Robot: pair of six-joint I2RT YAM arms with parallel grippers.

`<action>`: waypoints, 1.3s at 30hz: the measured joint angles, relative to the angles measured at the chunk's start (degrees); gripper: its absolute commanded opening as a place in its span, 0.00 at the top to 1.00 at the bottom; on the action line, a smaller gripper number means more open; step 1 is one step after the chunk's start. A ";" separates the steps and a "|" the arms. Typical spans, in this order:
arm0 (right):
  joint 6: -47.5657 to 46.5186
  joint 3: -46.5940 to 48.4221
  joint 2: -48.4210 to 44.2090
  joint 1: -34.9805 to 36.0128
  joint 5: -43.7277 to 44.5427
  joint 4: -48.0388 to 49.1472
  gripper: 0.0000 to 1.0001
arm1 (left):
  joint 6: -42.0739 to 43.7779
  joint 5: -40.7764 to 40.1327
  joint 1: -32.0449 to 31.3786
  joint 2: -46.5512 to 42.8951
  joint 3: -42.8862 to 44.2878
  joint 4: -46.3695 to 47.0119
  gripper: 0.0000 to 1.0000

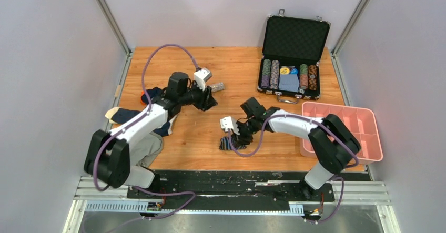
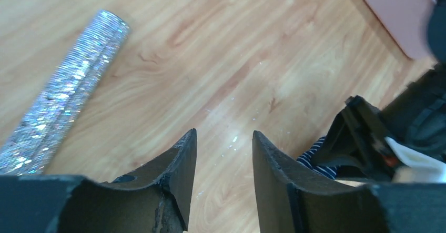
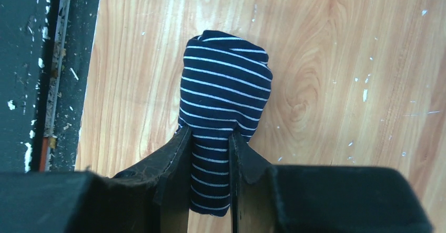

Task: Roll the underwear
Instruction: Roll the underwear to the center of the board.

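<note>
The right gripper [image 3: 209, 138] has its jaws pinching the rolled striped underwear [image 3: 226, 85]. The roll lies on the tabletop [image 3: 326, 59] close to the front edge, beside the black rail [image 3: 26, 85]. There is open wood on its other side.

The left gripper [image 2: 223, 138] hangs with jaws spread and empty over bare wood. A silver glitter tube [image 2: 68, 91] lies apart from it.

The plain navy underwear [image 1: 153, 92] lies near the left edge, partly under the left arm.
</note>
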 measured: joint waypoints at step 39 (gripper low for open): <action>6.71 24.35 25.29 -12.28 -18.27 -28.09 1.00 | 52.43 -27.54 -36.22 5.22 -28.65 37.27 0.39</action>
